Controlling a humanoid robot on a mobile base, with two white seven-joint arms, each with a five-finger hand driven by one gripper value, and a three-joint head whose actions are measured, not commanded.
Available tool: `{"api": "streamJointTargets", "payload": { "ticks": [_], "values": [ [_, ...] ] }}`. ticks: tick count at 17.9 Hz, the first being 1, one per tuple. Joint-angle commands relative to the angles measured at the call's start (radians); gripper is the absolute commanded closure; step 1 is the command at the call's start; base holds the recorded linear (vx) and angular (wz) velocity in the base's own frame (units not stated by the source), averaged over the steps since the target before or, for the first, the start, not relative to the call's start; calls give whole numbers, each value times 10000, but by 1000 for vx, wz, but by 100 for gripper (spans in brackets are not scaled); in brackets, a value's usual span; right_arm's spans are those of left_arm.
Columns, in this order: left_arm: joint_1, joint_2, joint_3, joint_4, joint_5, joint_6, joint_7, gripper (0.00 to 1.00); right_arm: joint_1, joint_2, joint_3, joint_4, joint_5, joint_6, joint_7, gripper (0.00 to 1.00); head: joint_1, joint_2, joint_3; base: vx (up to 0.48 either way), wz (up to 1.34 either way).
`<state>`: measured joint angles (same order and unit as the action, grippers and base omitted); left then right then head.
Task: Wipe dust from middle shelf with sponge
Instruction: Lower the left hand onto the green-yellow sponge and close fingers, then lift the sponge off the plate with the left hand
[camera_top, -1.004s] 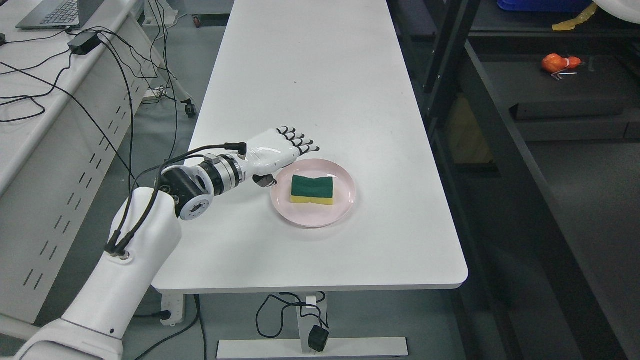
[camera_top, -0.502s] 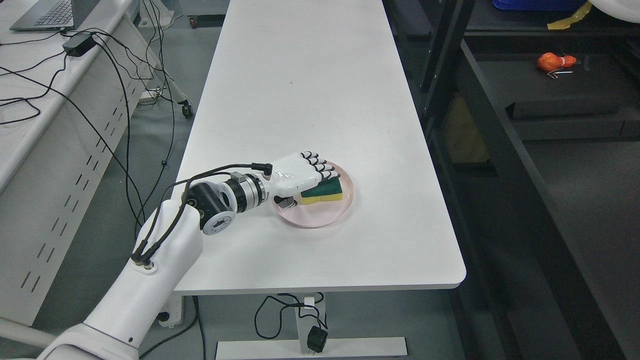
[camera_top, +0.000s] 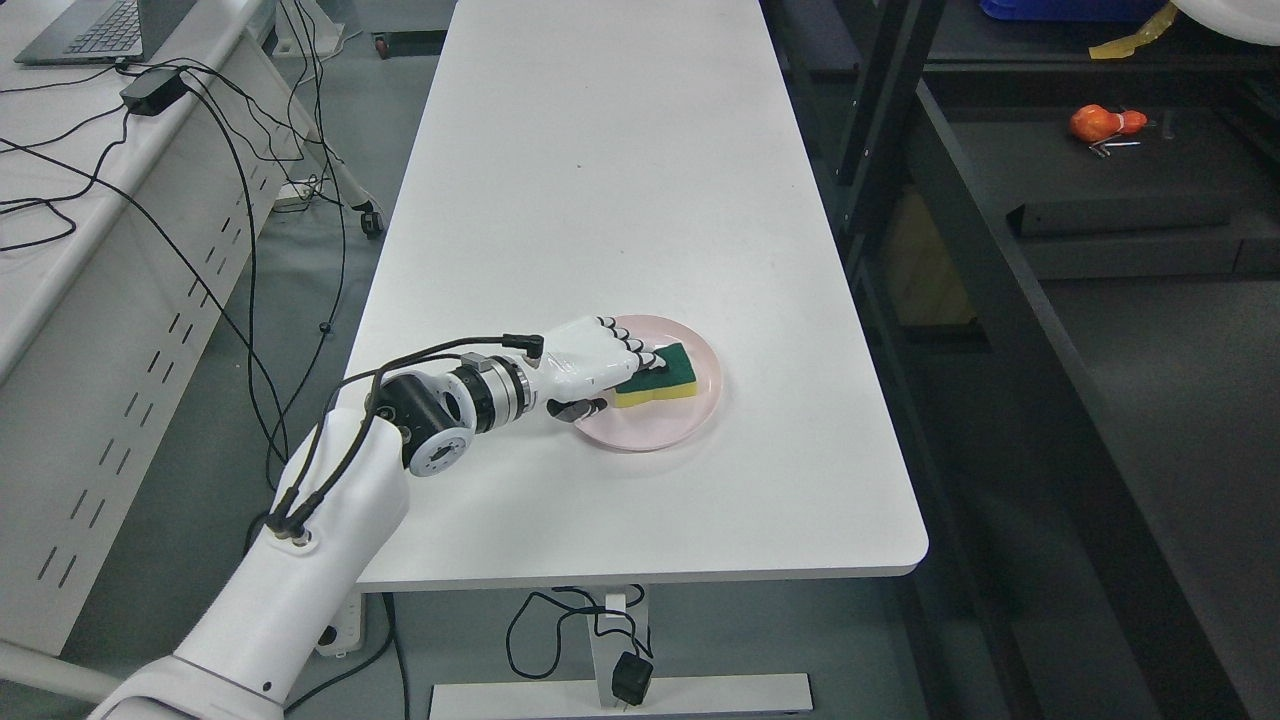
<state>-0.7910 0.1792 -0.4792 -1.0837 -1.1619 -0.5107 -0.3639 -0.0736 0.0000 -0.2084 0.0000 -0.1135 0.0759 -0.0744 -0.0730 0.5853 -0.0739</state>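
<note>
Sponge (camera_top: 668, 375) on pink plate (camera_top: 690, 420) | left hand (camera_top: 595, 365) fingers curled over it, closing

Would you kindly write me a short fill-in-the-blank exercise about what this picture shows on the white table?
1. The sponge lies on a pink ____.
2. The sponge's top layer is green and its bottom layer is ____.
3. The ____ hand has its fingers curled over the sponge's left end.
4. The plate stands on a ____ table.

Missing words: plate; yellow; left; white
</note>
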Motion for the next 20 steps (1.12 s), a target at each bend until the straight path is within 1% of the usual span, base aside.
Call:
{"api": "streamJointTargets", "payload": {
  "ticks": [1, 2, 3, 4, 5, 7, 11, 13, 16, 18, 20],
  "values": [
    [102, -105, 1675, 7, 205, -93, -287, 43, 0, -175, -2, -174, 0, 8, 8, 0, 0, 0, 0, 0, 0],
    [300, -135, 2043, 7, 418, -124, -288, 49, 0, -175, -2, -174, 0, 8, 8, 0, 0, 0, 0, 0, 0],
    [469, -135, 2365, 7, 800, -291, -288, 57, 0, -175, -2, -174, 0, 8, 8, 0, 0, 0, 0, 0, 0],
    [622, -120, 2657, 22, 1245, -627, -288, 68, 0, -175, -2, -174, 0, 8, 8, 0, 0, 0, 0, 0, 0],
    [776, -89, 3009, 23, 1355, -889, -318, 74, 0, -175, -2, -174, 0, 8, 8, 0, 0, 0, 0, 0, 0],
    [915, -89, 3730, 68, 1372, -1227, -395, 82, 0, -175, -2, -174, 0, 8, 8, 0, 0, 0, 0, 0, 0],
    [931, -135, 4743, 436, 1601, -2422, -395, 99, 0, -175, -2, -174, 0, 8, 8, 0, 0, 0, 0, 0, 0],
    [946, -135, 5037, 467, 2029, -2639, -395, 100, 0, -175, -2, -174, 0, 8, 8, 0, 0, 0, 0, 0, 0],
    [854, -59, 5084, 239, 3210, -2655, -487, 100, 0, -175, 13, -174, 0, 8, 8, 0, 0, 0, 0, 0, 0],
    [717, 94, 5236, -525, 3686, -2716, -502, 100, 0, -175, -2, -174, 0, 8, 8, 0, 0, 0, 0, 0, 0],
    [563, 400, 5237, -1187, 3887, -2747, -502, 100, 0, -175, 13, -174, 0, 8, 8, 0, 0, 0, 0, 0, 0]
  ]
}}
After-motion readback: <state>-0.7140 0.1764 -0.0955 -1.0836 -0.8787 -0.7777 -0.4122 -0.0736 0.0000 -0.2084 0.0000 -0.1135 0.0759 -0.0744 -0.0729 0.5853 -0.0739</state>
